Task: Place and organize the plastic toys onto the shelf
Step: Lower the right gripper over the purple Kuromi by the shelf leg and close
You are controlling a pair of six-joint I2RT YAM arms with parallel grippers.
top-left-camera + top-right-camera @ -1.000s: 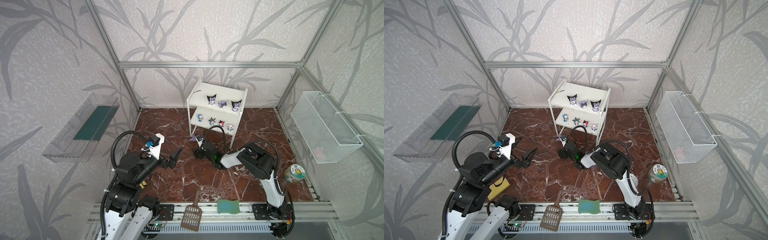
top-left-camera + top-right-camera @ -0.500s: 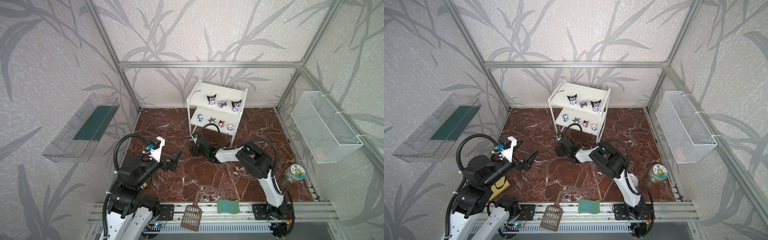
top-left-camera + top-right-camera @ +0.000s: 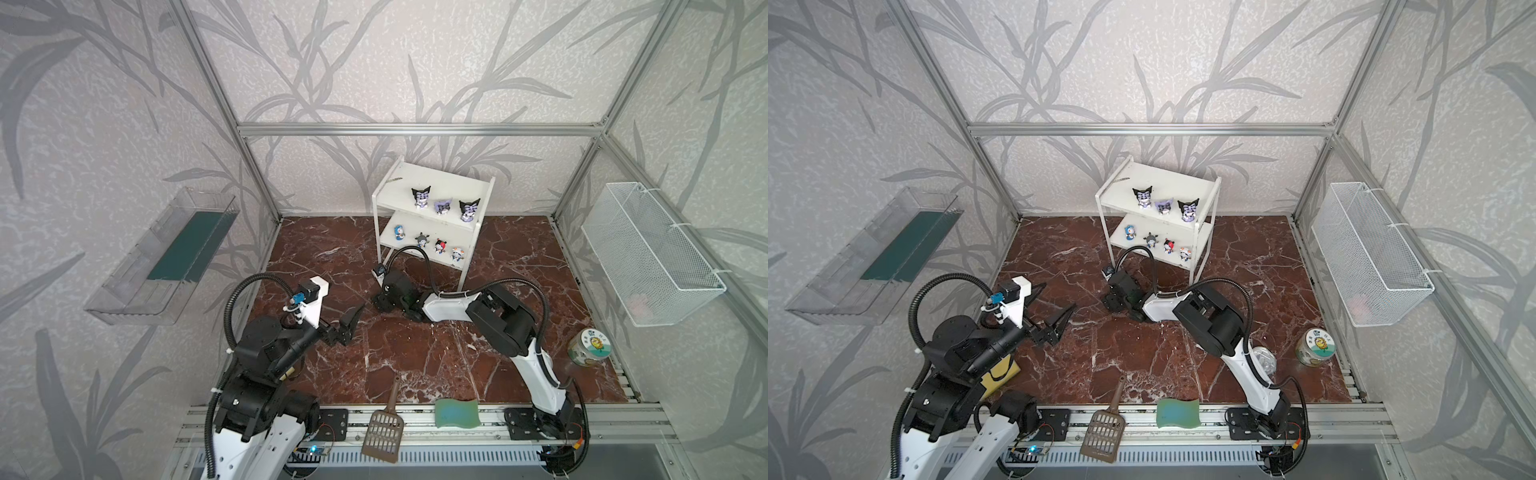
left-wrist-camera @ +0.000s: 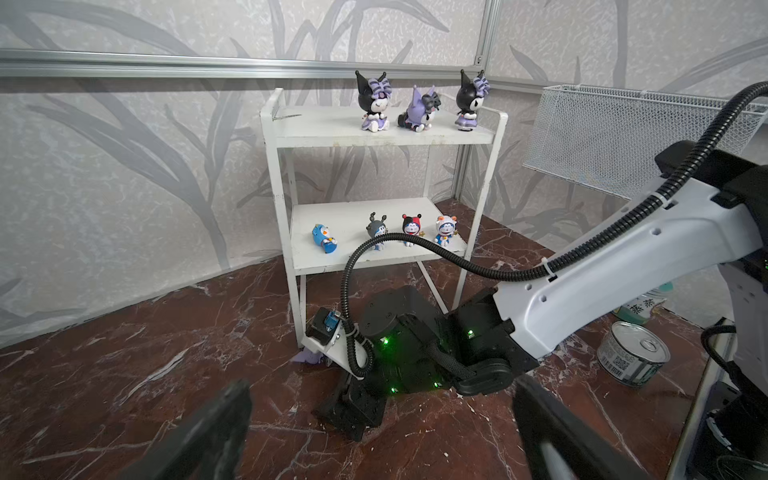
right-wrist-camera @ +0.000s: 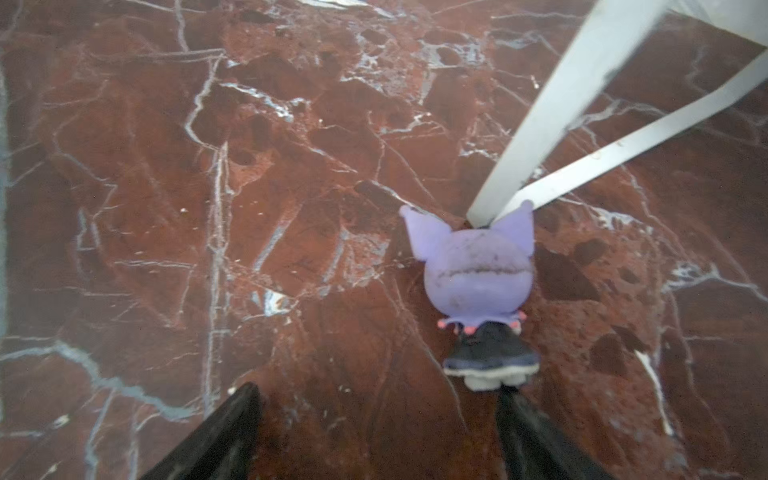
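Observation:
The white shelf (image 3: 399, 189) stands at the back of the floor in both top views. Three purple and black plastic toys (image 3: 442, 206) stand on its top board, and several small blue-white ones (image 4: 409, 228) on the lower board. One more purple toy (image 5: 478, 282) lies on the floor against the shelf's front left leg (image 5: 552, 108). My right gripper (image 5: 379, 395) is low over the floor and open. The toy lies just ahead of one fingertip, off to the side of the gap. My left gripper (image 3: 353, 313) hangs open and empty to the left, facing the shelf.
A brown scoop (image 3: 384, 432) and a green sponge (image 3: 456, 413) lie at the front edge. A jar (image 3: 590, 347) and a tin can (image 4: 633, 357) stand at the right. On the right wall hangs a wire basket (image 3: 648, 253), on the left wall a clear tray (image 3: 166, 257).
My right gripper has slid left along the floor towards the shelf's front left leg. The left gripper has stayed nearly in place, open.

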